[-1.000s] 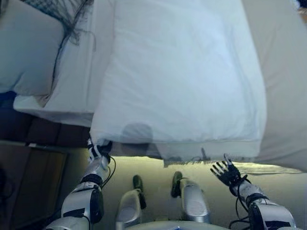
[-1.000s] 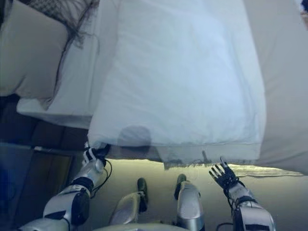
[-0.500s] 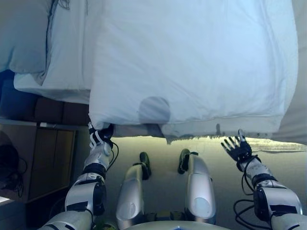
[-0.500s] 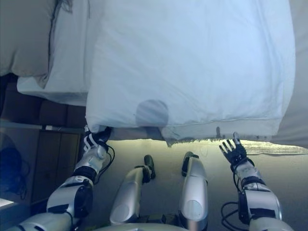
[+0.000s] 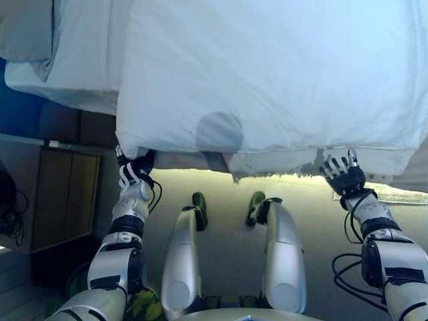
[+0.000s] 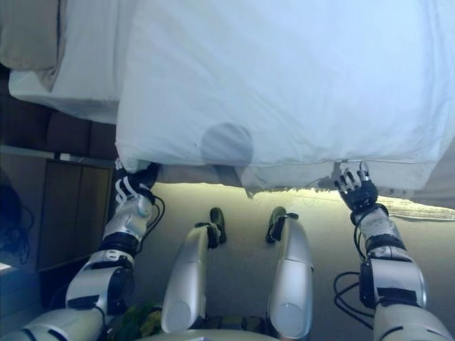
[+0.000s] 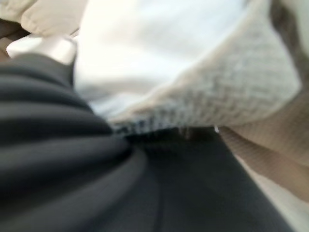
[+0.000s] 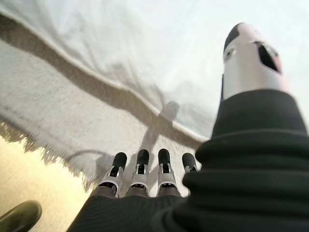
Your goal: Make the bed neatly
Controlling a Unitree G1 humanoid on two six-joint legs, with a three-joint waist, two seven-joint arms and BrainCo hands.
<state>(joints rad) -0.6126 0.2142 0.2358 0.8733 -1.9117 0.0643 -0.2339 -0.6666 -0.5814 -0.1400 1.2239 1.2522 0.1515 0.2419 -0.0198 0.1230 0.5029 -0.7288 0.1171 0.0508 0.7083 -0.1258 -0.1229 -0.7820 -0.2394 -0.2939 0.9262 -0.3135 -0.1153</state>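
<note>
A white duvet (image 5: 267,73) lies over the bed, and its near edge hangs toward me. A woven off-white blanket with a fringe (image 8: 53,121) shows under that edge (image 5: 274,164). My left hand (image 5: 134,175) is at the duvet's near left corner with its fingers curled on the cloth; in its wrist view white cloth (image 7: 145,43) and the woven blanket (image 7: 227,96) lie right against the hand. My right hand (image 5: 344,175) is open with straight fingers (image 8: 140,166), just under the fringed edge at the near right, holding nothing.
A beige pillow (image 5: 23,27) lies at the far left on a white sheet (image 5: 83,53). A dark bed frame (image 5: 63,124) and a wooden cabinet (image 5: 63,200) stand at the left. Pale floor (image 5: 227,221) lies between me and the bed.
The camera has shifted toward the bed's near edge. My right hand has moved down, close to the fringed edge. My left hand stays on the duvet's corner.
</note>
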